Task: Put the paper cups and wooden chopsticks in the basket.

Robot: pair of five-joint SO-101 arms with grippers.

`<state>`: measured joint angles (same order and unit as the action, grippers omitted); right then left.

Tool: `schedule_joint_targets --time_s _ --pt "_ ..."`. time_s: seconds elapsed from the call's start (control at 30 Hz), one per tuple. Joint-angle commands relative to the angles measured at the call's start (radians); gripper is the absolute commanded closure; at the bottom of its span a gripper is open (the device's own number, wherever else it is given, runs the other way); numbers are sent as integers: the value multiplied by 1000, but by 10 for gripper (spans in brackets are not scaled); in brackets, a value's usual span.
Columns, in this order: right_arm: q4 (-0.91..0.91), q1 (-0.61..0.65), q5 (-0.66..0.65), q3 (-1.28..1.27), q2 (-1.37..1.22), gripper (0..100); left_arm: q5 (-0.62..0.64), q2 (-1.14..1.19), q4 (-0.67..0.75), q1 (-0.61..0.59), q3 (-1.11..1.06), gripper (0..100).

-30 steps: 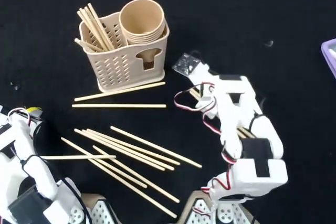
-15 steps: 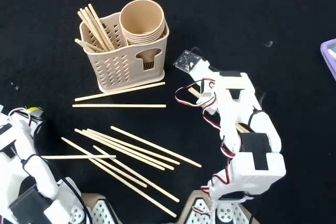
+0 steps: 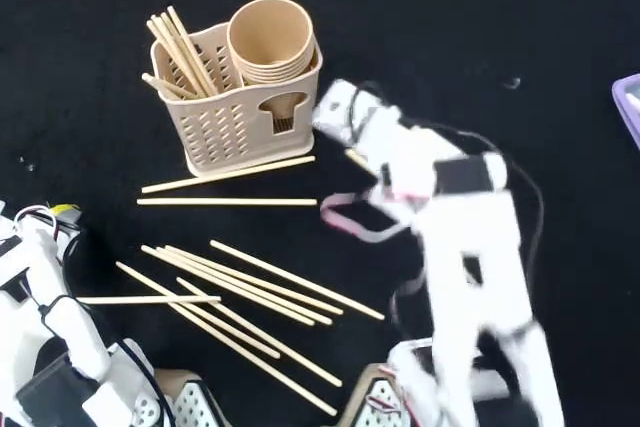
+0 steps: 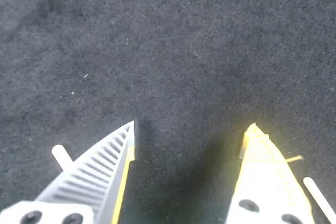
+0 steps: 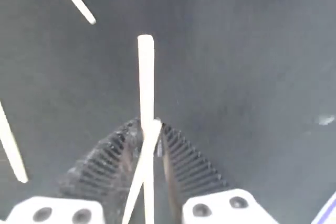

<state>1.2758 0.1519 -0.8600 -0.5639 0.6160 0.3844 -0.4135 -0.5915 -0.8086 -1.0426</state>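
Pinching two pale wooden chopsticks (image 5: 146,77) in right gripper (image 5: 150,124) for beige slotted plastic basket (image 3: 230,132) just ahead; with left gripper (image 4: 191,124) spread, empty.

In the high view your right arm (image 3: 470,247) smears from mid-frame down to the lower right. Its joints and base run together there, and the bottom edge cuts it off. It covers all but a short end of one chopstick (image 3: 356,159). The left arm (image 3: 40,347) is clipped by the lower left corner. A purple object (image 3: 627,97) is cut by the right edge, so you cannot tell what it is. The basket (image 3: 235,127) wall hides the lower parts of the paper cups (image 3: 270,37) and the stored sticks (image 3: 180,42). In the right wrist view, the clamped sticks (image 5: 146,77) run off the bottom edge between the fingers of the right gripper (image 5: 149,124).
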Motion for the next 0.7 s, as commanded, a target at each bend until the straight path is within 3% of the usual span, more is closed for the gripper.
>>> schedule_joint_targets --time_s 0.0,0.2,0.43,0.67 --pt "28 144 84 73 202 988 -9 -34 14 8 12 679" --pt "-31 227 137 -47 159 988 -9 -34 14 8 8 679" --pt "-278 120 124 -306 70 988 -9 -34 14 8 7 679" --pt "-379 63 -52 -467 -85 985 -9 -34 14 8 7 679"
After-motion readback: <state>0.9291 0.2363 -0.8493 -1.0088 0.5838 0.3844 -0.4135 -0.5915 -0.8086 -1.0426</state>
